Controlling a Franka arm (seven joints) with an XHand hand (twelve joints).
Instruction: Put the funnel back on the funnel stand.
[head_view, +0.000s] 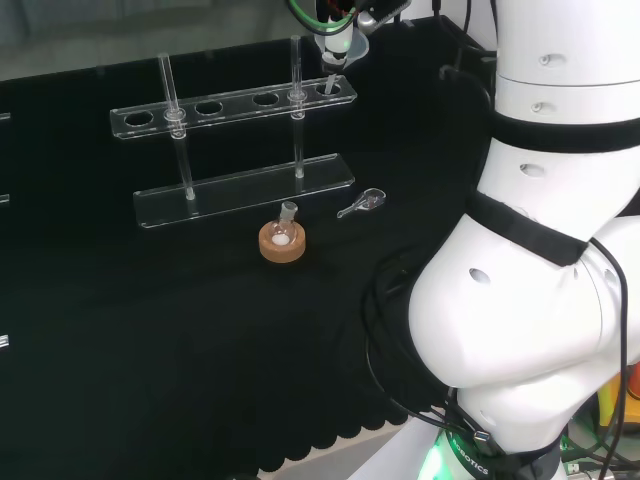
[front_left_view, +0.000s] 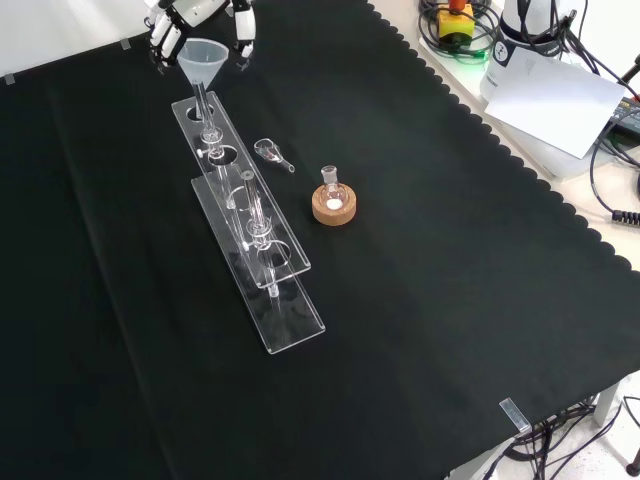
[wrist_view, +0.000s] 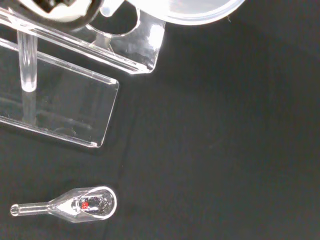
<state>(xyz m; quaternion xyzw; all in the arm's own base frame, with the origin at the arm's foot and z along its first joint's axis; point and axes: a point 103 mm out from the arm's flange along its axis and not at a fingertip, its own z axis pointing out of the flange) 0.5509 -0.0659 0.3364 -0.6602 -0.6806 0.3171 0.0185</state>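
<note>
Funnel (front_left_view: 203, 56) stem sits in the stand (front_left_view: 245, 205) end hole; fingers (front_left_view: 163, 35) curl around its rim, release pending.

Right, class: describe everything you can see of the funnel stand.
The funnel stand is clear plastic: a flat base plate and, raised on two thin posts, a top rail pierced by a row of round holes. It stands upright on the black cloth. The funnel sits with its stem in the end hole nearest the hand.

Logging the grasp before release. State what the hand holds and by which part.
The hand holds the funnel: its fingers curl round the cone's wide rim from above, while the stem hangs down into the end hole of the funnel stand.
</note>
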